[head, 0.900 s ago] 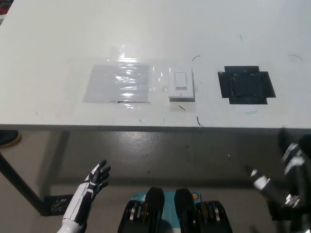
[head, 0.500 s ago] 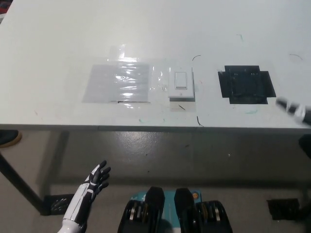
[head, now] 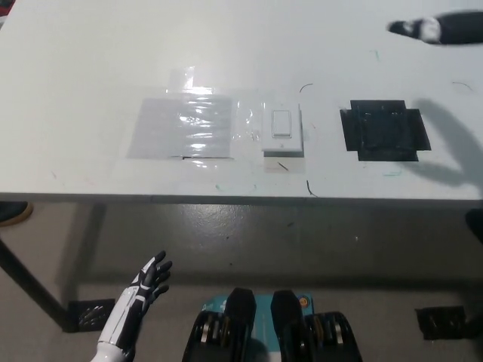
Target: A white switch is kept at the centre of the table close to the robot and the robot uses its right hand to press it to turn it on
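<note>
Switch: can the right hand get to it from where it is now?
Probably yes. The right hand is above the table at the upper right, and the switch lies exposed. Only flat black tape lies between them. The left hand rests below the table edge.

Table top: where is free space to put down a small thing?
The table is bare behind the white switch and left of the clear taped sheet. The strip from sheet to black tape patch is crowded. The right hand hovers far right; the left hand rests below.
</note>
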Robot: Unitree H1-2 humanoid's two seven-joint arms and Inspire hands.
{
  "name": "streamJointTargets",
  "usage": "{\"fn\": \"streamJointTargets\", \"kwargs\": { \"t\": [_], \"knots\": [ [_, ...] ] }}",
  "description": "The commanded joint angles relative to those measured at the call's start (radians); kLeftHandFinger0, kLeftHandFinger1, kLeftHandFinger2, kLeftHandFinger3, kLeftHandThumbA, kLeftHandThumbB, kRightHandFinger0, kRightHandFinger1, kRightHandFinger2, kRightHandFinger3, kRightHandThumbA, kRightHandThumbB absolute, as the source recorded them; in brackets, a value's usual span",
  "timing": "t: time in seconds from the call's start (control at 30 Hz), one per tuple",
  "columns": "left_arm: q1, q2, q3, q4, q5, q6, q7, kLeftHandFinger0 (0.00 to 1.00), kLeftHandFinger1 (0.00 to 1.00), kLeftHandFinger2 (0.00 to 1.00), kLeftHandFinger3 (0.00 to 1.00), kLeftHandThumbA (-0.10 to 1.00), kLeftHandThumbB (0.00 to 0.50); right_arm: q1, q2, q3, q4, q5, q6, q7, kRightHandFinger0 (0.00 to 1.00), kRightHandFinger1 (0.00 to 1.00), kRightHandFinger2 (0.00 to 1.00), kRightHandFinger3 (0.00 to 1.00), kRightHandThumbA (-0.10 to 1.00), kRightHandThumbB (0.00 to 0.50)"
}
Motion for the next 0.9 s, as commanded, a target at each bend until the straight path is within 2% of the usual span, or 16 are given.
{"fn": "streamJointTargets", "kwargs": {
  "t": [0.0, 0.17, 0.2, 0.23, 0.37, 0.43, 0.5, 0.57, 0.6, 0.73, 0.83, 0.87],
  "knots": [
    [-0.014, 0.018, 0.004, -0.033, -0.037, -0.049, -0.038, 1.0, 1.0, 1.0, 1.0, 1.0, 0.048, -0.406, -0.047, 0.199, 0.218, 0.014, 0.185, 0.442, 1.0, 1.0, 1.0, 1.0, 1.0, 0.253],
    [-0.015, 0.015, 0.003, -0.021, -0.03, -0.058, -0.037, 1.0, 1.0, 1.0, 1.0, 1.0, 0.065, -0.468, 0.027, 0.32, 0.327, -0.043, 0.185, 0.481, 1.0, 1.0, 1.0, 1.0, 1.0, 0.266],
    [-0.017, 0.014, 0.003, -0.02, -0.027, -0.058, -0.036, 1.0, 1.0, 1.0, 1.0, 1.0, 0.082, -0.474, 0.043, 0.344, 0.333, -0.055, 0.184, 0.482, 1.0, 1.0, 1.0, 1.0, 1.0, 0.237],
    [-0.016, 0.013, 0.004, -0.018, -0.032, -0.06, -0.038, 1.0, 1.0, 1.0, 1.0, 1.0, 0.078, -0.476, 0.059, 0.367, 0.338, -0.071, 0.17, 0.47, 1.0, 1.0, 1.0, 1.0, 1.0, 0.238],
    [-0.016, 0.017, 0.006, -0.017, -0.035, -0.06, -0.041, 1.0, 1.0, 1.0, 1.0, 1.0, 0.075, -0.509, 0.098, 0.46, 0.406, -0.136, 0.159, 0.472, 1.0, 1.0, 1.0, 1.0, 1.0, 0.317],
    [-0.025, 0.019, 0.009, -0.015, -0.038, -0.061, -0.042, 1.0, 1.0, 1.0, 1.0, 1.0, 0.078, -0.533, 0.112, 0.508, 0.442, -0.164, 0.151, 0.486, 1.0, 1.0, 1.0, 1.0, 1.0, 0.333],
    [-0.032, 0.02, 0.008, -0.013, -0.037, -0.066, -0.042, 1.0, 1.0, 1.0, 1.0, 1.0, 0.078, -0.543, 0.134, 0.535, 0.484, -0.17, 0.122, 0.485, 1.0, 1.0, 1.0, 1.0, 1.0, 0.331],
    [-0.029, 0.019, 0.004, -0.02, -0.027, -0.054, -0.036, 1.0, 1.0, 1.0, 1.0, 1.0, 0.095, -0.548, 0.151, 0.564, 0.528, -0.181, 0.056, 0.492, 1.0, 1.0, 1.0, 1.0, 1.0, 0.301],
    [-0.027, 0.019, 0.002, -0.028, -0.026, -0.038, -0.035, 1.0, 1.0, 1.0, 1.0, 1.0, 0.1, -0.545, 0.16, 0.572, 0.543, -0.182, 0.048, 0.495, 1.0, 1.0, 1.0, 1.0, 1.0, 0.308],
    [-0.017, 0.013, 0.004, -0.041, -0.022, -0.043, -0.026, 1.0, 1.0, 1.0, 1.0, 1.0, 0.085, -0.515, 0.199, 0.57, 0.558, -0.187, 0.13, 0.49, 1.0, 1.0, 1.0, 1.0, 1.0, 0.275],
    [-0.023, 0.018, 0.003, -0.038, -0.018, -0.049, -0.028, 1.0, 1.0, 1.0, 1.0, 1.0, 0.07, -0.492, 0.209, 0.565, 0.602, -0.2, 0.03, 0.47, 1.0, 1.0, 1.0, 1.0, 1.0, 0.261],
    [-0.023, 0.018, 0.003, -0.04, -0.021, -0.046, -0.029, 1.0, 1.0, 1.0, 1.0, 1.0, 0.071, -0.486, 0.212, 0.561, 0.62, -0.206, 0.005, 0.461, 1.0, 1.0, 1.0, 1.0, 1.0, 0.276]
  ]
}}
